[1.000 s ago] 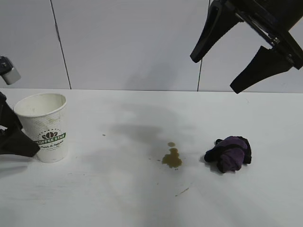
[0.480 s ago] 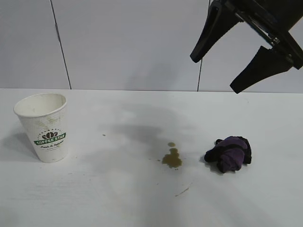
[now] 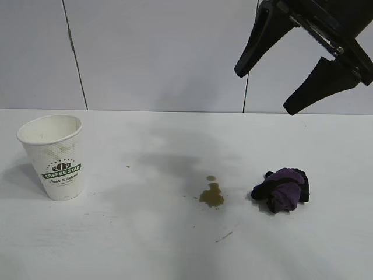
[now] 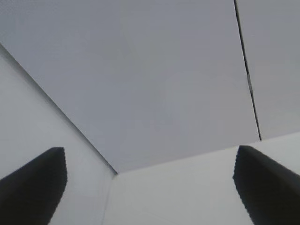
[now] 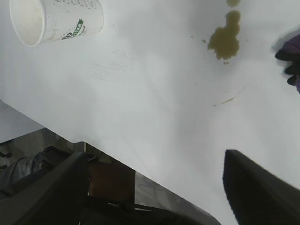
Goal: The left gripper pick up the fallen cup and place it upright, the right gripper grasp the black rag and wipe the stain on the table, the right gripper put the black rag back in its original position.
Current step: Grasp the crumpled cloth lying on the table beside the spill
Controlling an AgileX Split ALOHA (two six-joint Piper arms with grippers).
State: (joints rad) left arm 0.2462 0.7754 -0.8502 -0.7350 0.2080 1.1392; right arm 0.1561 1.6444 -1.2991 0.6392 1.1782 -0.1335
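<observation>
The cup (image 3: 55, 157) stands upright on the left of the table (image 3: 145, 245), mouth up, logo facing front; it also shows in the right wrist view as the cup (image 5: 56, 18). The olive-brown stain (image 3: 211, 195) lies near the middle, with the black rag (image 3: 282, 189) bunched just to its right. My right gripper (image 3: 265, 92) hangs open and empty high above the rag. From its wrist, the right gripper (image 5: 152, 157) looks down on the stain (image 5: 225, 40) and the rag's edge (image 5: 291, 56). My left gripper (image 4: 149, 154) is open and empty, facing wall and tabletop, outside the exterior view.
A thin dark streak (image 3: 224, 236) lies in front of the stain. Grey wall panels (image 3: 163, 52) back the table. The right wrist view shows the table's edge (image 5: 154, 180) with dark furniture below it.
The left gripper, beside the cup one second ago, has drawn away to the left and out of the exterior view. The cup stays upright. The right gripper has not moved.
</observation>
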